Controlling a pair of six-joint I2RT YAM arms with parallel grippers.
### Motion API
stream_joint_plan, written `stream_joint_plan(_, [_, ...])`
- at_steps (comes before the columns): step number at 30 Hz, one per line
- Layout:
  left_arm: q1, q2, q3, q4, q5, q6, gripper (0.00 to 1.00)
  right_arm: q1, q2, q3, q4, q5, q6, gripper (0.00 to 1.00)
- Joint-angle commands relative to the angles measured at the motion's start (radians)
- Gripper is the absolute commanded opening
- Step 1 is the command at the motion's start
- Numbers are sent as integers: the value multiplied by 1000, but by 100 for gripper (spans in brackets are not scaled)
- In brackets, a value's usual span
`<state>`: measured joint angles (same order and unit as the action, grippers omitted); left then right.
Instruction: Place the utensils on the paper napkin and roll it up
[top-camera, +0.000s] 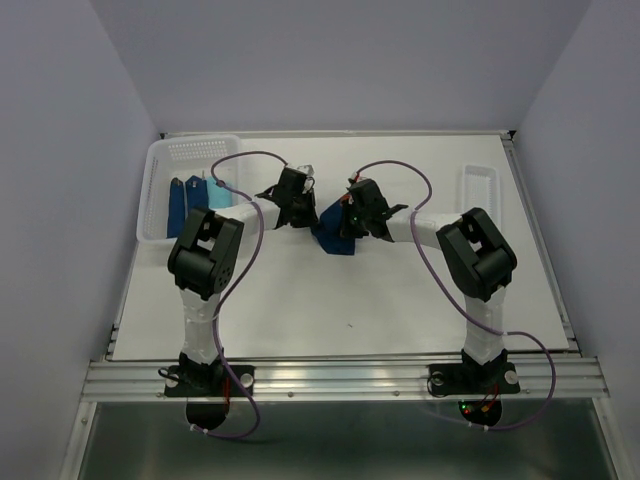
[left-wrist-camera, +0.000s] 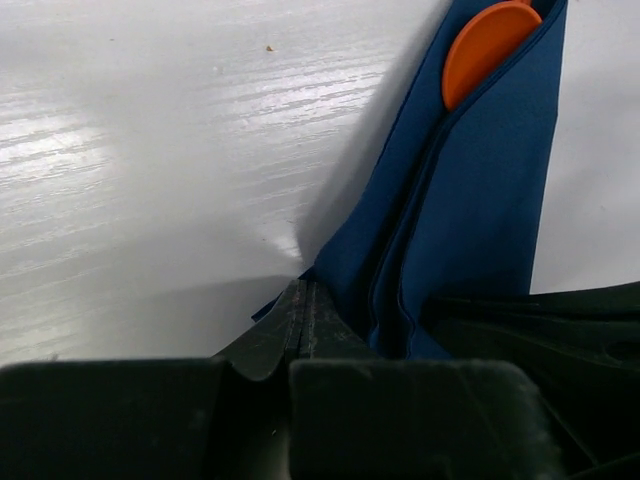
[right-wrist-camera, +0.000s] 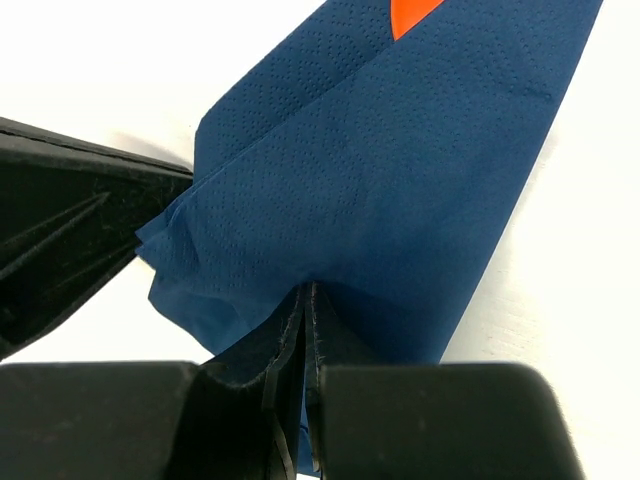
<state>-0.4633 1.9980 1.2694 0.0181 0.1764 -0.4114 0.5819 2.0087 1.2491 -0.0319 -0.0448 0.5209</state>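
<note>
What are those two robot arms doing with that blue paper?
The left end effector and the right end effector are each shut on the dark navy blue paper napkin, near the middle of the white table. A rounded orange utensil tip pokes out of its fold, so wrapping is under way.

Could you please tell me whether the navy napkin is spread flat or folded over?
Folded: the paper napkin lies in overlapping layers with long creases, and an orange utensil pokes out from between them.
</note>
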Motion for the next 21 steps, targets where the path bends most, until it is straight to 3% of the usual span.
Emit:
stream_joint_plan(1, [-5,-96,4,22,66,-13,0,-1,22,-36,-108,14,-39,7])
stream_joint_plan(12, [-14,-94,-27,141,233,-83,0,-1,13,-36,-114,14,-50,7])
stream_joint_plan(21, [-20,-122,-22,117,160,-61,0,-1,10,-39,-114,17,-52,7])
